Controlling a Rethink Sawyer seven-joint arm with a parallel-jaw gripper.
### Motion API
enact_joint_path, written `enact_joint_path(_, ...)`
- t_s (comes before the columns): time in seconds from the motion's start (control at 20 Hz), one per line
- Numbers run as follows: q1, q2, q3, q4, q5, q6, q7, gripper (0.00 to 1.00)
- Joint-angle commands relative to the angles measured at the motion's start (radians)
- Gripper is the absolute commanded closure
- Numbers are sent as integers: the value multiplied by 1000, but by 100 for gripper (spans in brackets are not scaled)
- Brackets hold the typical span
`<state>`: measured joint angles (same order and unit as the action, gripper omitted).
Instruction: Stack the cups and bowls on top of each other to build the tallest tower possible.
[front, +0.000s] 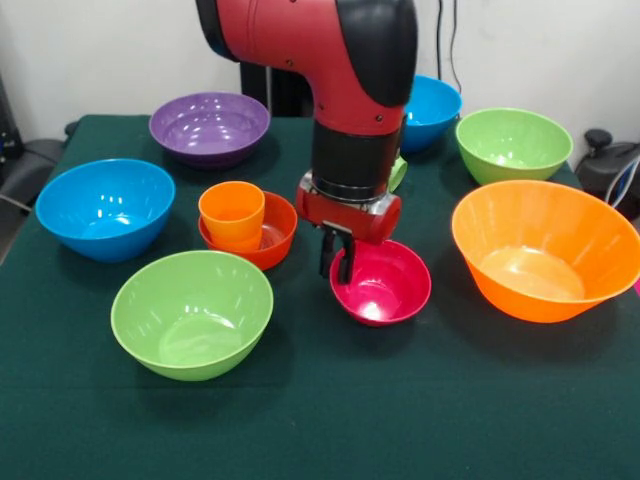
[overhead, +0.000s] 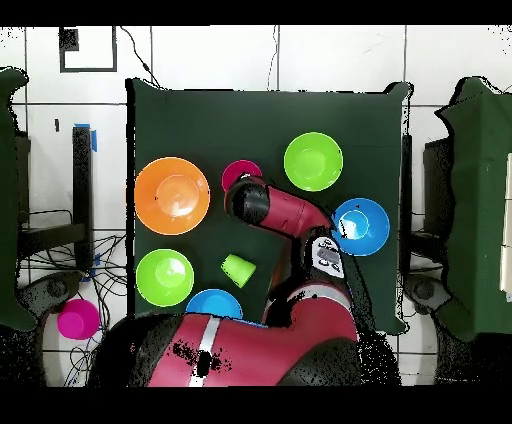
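My gripper (front: 338, 262) hangs over the left rim of the magenta bowl (front: 382, 285), which rests on the green cloth. The fingers (front: 345, 268) stand close together across that rim, one outside and one inside. The orange cup (front: 232, 213) stands upright in the small red-orange bowl (front: 262, 238) just left of the gripper. The light green cup (front: 398, 172) peeks out behind the arm and lies on its side in the overhead view (overhead: 237, 269). The magenta bowl also shows in the overhead view (overhead: 240, 174), beside the arm's end.
Around the table are a purple bowl (front: 210, 127), two blue bowls (front: 105, 207) (front: 433, 108), two green bowls (front: 192, 312) (front: 513, 143) and the largest orange bowl (front: 545, 248). A pink round object (overhead: 77, 318) lies off the table.
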<state>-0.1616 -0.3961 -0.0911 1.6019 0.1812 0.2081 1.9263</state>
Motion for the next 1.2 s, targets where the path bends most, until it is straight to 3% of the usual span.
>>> enact_joint_path(0.05, 54, -74, -29, -16, 19, 206, 147, 100)
enact_joint_path(0.3, 73, -194, -81, -2, 9, 450, 138, 100)
enact_joint_path(0.55, 44, -275, -49, 23, 23, 552, 119, 100)
enact_joint_path(0.9, 7, -338, -22, 65, 21, 556, 74, 100)
enact_joint_path(1.2, -31, -354, -13, 58, -25, 537, 5, 100)
